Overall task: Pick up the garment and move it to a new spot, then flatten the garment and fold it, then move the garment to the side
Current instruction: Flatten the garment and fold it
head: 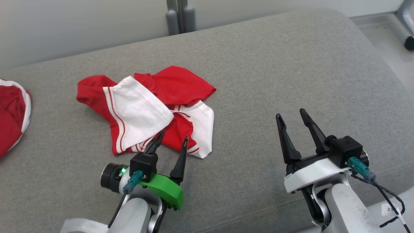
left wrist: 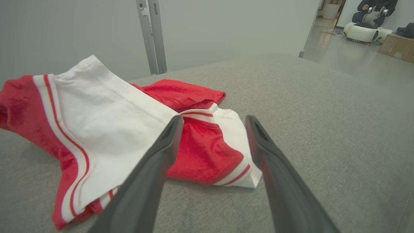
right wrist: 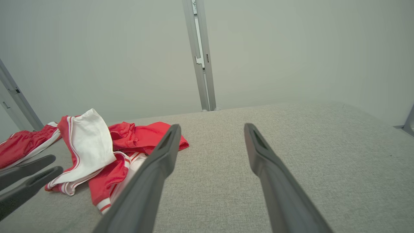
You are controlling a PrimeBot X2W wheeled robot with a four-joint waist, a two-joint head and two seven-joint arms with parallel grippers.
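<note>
A crumpled red and white garment (head: 145,110) (left wrist: 106,129) (right wrist: 97,152) lies in a heap on the grey cushioned surface (head: 258,81), left of centre. My left gripper (head: 174,137) (left wrist: 213,121) is open at the heap's near edge, its fingertips over the red and white hem, nothing between them. My right gripper (head: 291,116) (right wrist: 210,127) stands open over bare cushion to the right of the garment, well apart from it. The left gripper's fingers (right wrist: 29,176) show at the lower left of the right wrist view.
A second red and white cloth (head: 11,113) (right wrist: 22,142) lies at the far left edge of the cushion. A grey post (head: 179,16) stands behind the cushion against the wall. The cushion's right edge drops to the floor (head: 381,38). A seated person (left wrist: 375,8) is far off.
</note>
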